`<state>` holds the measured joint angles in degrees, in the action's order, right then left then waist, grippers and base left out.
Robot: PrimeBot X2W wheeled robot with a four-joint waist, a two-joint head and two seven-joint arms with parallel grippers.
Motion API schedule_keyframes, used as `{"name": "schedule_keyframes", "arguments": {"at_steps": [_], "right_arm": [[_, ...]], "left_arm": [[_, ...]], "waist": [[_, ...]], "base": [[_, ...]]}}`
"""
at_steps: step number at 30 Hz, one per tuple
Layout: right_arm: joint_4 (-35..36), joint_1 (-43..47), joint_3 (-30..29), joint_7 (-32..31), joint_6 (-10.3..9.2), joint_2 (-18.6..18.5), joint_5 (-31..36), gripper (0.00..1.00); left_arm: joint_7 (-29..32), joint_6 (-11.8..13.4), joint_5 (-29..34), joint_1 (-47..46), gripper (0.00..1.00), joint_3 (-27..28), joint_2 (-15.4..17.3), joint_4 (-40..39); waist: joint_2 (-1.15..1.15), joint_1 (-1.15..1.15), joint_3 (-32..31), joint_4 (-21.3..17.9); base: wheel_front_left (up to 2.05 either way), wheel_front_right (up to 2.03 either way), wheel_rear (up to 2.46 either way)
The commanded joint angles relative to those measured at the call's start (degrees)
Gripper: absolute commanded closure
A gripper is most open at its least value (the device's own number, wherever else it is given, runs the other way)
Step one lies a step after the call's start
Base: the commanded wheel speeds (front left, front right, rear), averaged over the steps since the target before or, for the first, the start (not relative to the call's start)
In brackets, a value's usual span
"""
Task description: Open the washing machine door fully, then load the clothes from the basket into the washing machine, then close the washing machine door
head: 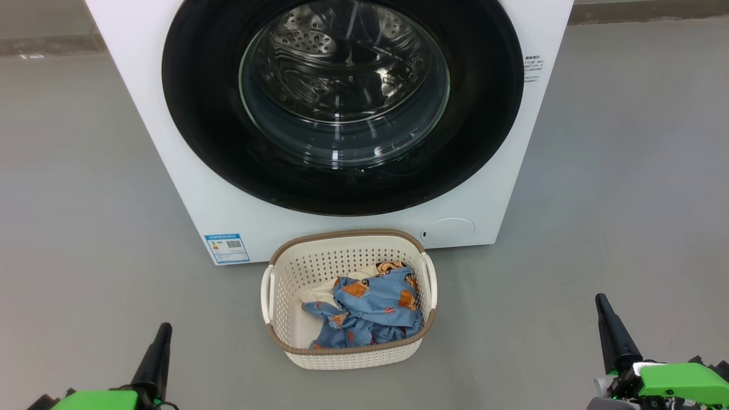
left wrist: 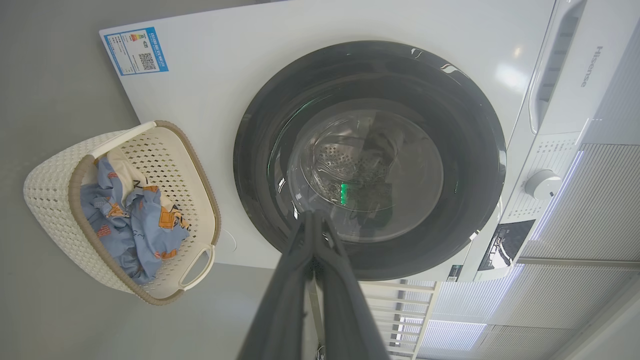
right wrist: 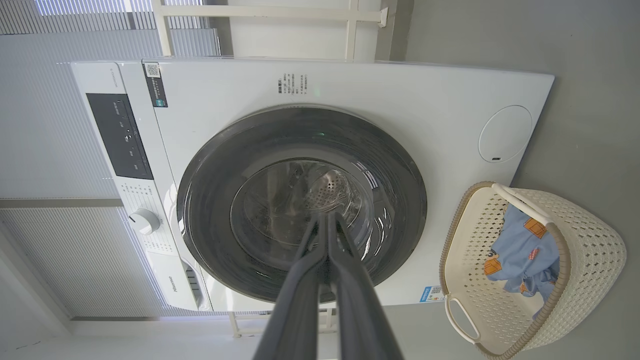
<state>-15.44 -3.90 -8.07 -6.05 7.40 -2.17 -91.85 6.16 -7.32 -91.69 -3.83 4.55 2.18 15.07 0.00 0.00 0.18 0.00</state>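
The left gripper (head: 164,330) at 7 o'clock in the head view and the right gripper (head: 601,302) at 4 o'clock both have their fingers pressed together, empty. Between them the basket (head: 347,356) holds the clothes (head: 370,307), just before the washing machine (head: 211,193), its door (head: 199,114) closed. The wrist views add the dial (left wrist: 542,183) and control panel (right wrist: 120,135).
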Motion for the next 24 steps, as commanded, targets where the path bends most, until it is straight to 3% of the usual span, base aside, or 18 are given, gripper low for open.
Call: {"name": "schedule_keyframes", "arguments": {"at_steps": [1, 11, 12, 16, 24], "right_arm": [[1.4, -2.3, 1.6, -0.4, 0.09, -0.7, -0.3, 1.0], [1.4, -2.3, 1.6, -0.4, 0.09, -0.7, -0.3, 1.0], [1.4, -2.3, 1.6, -0.4, 0.09, -0.7, -0.3, 0.0], [-2.3, 1.5, 0.0, 0.1, 0.0, 0.5, 0.0, 0.0], [-1.9, 0.7, 0.5, 0.8, 0.01, 0.0, 1.0, 0.0]], "left_arm": [[0.3, -0.2, -0.5, -2.4, 1.0, 2.0, 0.7, -1.0], [0.3, -0.2, -0.5, -2.4, 1.0, 2.0, 0.7, -1.0], [0.3, -0.2, -0.5, -2.4, 0.0, 2.0, 0.7, -1.0], [0.0, 0.0, 0.0, 1.5, 0.0, -0.3, -0.8, 2.0], [-0.9, 0.0, 0.5, 1.1, 0.0, -0.5, -0.7, 1.3]], "waist": [[0.0, 0.0, 0.0, 0.0], [0.0, 0.0, 0.0, 0.0], [0.0, 0.0, 0.0, 0.0], [0.0, 0.0, 0.0, 0.0], [0.0, 0.12, -0.1, 0.0]], "base": [[0.0, 0.0, 0.0], [0.0, 0.0, 0.0], [0.0, 0.0, 0.0], [0.0, 0.0, 0.0], [0.0, 0.0, 0.0]]}}
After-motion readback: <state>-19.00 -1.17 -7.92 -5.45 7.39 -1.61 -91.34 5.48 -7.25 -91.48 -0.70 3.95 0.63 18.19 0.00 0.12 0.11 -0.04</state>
